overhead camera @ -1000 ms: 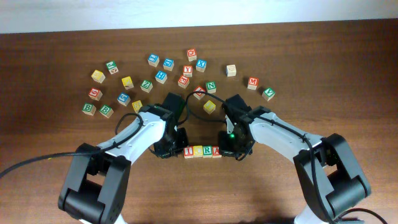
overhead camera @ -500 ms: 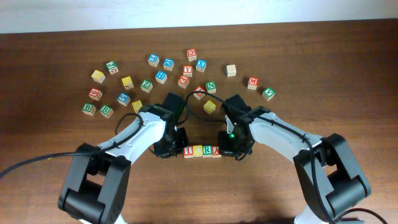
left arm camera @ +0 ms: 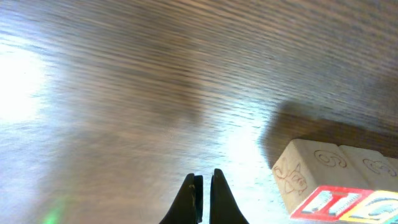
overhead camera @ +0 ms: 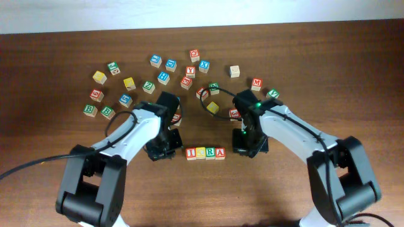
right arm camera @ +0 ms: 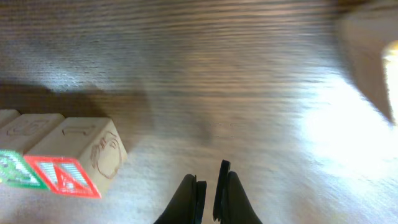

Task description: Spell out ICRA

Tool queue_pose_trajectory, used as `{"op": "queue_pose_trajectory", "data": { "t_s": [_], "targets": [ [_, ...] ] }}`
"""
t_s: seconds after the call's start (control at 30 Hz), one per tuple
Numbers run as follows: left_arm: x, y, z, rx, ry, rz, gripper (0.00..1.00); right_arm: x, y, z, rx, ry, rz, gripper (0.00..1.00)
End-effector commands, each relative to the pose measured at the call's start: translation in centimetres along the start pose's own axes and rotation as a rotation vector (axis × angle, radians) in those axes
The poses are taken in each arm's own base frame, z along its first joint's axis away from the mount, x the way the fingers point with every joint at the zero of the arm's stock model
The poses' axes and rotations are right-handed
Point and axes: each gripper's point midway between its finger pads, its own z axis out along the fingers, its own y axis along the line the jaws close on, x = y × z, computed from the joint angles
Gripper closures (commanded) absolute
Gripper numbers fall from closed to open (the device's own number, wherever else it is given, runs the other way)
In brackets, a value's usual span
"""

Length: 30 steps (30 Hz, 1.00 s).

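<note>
Four cubes stand in a straight row on the table (overhead camera: 50, 164), at about 6 o'clock from its middle. They touch side to side and read ICRA: the red I cube (overhead camera: 191, 152), the yellow C cube (overhead camera: 201, 152), the green R cube (overhead camera: 210, 152) and the red A cube (overhead camera: 219, 152).

The left hand (left arm camera: 203, 190) sits at 9 o'clock of the row, near the I cube but apart from it. Its two fingers are pressed together with only a hairline slit between them, and it holds nothing. In the left wrist view the I cube lies at 4 o'clock from the fingertips, showing its carved wooden side.

The right hand (right arm camera: 210, 190) sits at 3 o'clock of the row, near the A cube and not touching it. Its fingers are also closed on each other and empty. In the right wrist view the A cube lies at 9 o'clock from the fingertips, with the rest of the row running off the picture's left edge.

The loose cubes (overhead camera: 163, 77) are scattered at 12 o'clock of the row, well apart from it. A red cube (overhead camera: 213, 108) is the nearest of them, and a plain wooden cube (overhead camera: 235, 71) lies farther up at 1 o'clock.
</note>
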Motion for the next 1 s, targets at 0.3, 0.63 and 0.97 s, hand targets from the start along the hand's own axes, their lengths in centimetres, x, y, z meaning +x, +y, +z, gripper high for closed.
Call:
{"op": "queue_pose_trajectory", "data": {
  "t_s": [0.3, 0.63, 0.97],
  "targets": [
    [-2.3, 0.6, -8.6, -0.017, -0.197, 0.007, 1.00, 6.1, -2.3, -17.3, -0.053, -0.414, -0.061, 0.56],
    [-3.5, 3.1, -13.4, -0.085, -0.425, -0.011, 0.01, 11.0, -3.9, -22.8, -0.189, -0.661, -0.044, 0.01],
    [-3.4, 2.9, -13.3, -0.077, -0.418, -0.009, 0.01, 10.8, -4.0, -22.1, -0.167, -0.625, -0.038, 0.02]
  ]
}}
